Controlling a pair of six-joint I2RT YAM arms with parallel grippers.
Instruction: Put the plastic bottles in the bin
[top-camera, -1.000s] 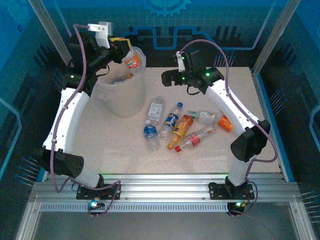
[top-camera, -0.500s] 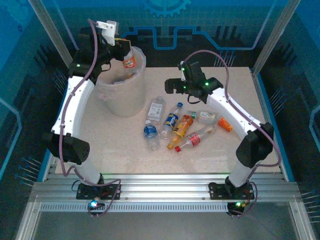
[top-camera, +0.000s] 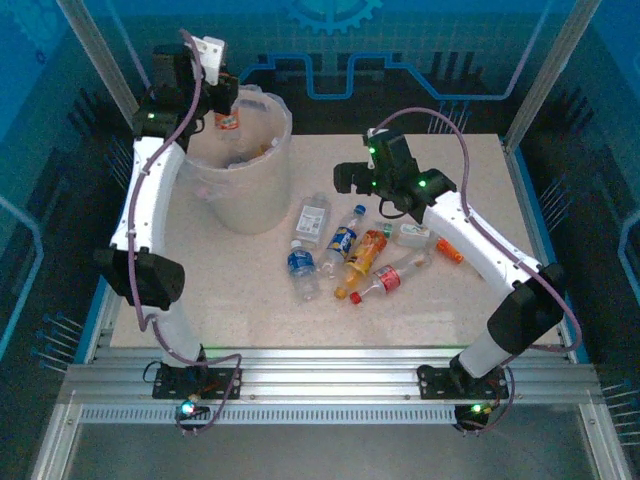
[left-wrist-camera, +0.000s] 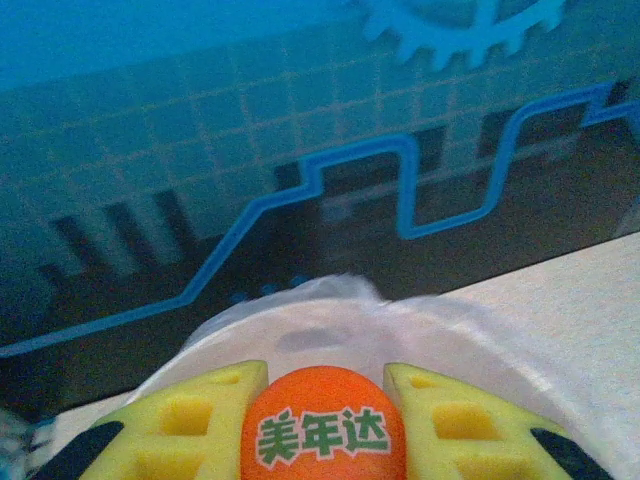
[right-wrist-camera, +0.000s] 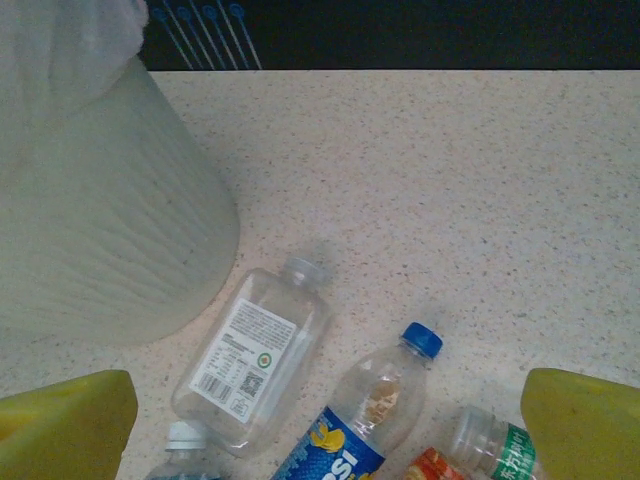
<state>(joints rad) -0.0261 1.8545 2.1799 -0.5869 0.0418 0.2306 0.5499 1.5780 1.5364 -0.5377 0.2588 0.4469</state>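
The left gripper (top-camera: 224, 100) is clamped tight on an orange bottle (left-wrist-camera: 322, 430), held up at the far rim of the bin (top-camera: 245, 205). The right gripper (right-wrist-camera: 320, 430) hangs wide open, holding nothing, over the other bottles (top-camera: 350, 255) lying on the table (top-camera: 200, 290) beside the bin — a clear flat one (right-wrist-camera: 255, 355), a blue-capped one (right-wrist-camera: 380, 400).

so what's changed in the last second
The left gripper, shut on the orange bottle, carried it leftward over the bin's mouth. The right gripper, open, came down toward the loose bottles on the table. The bin and those bottles stayed put.
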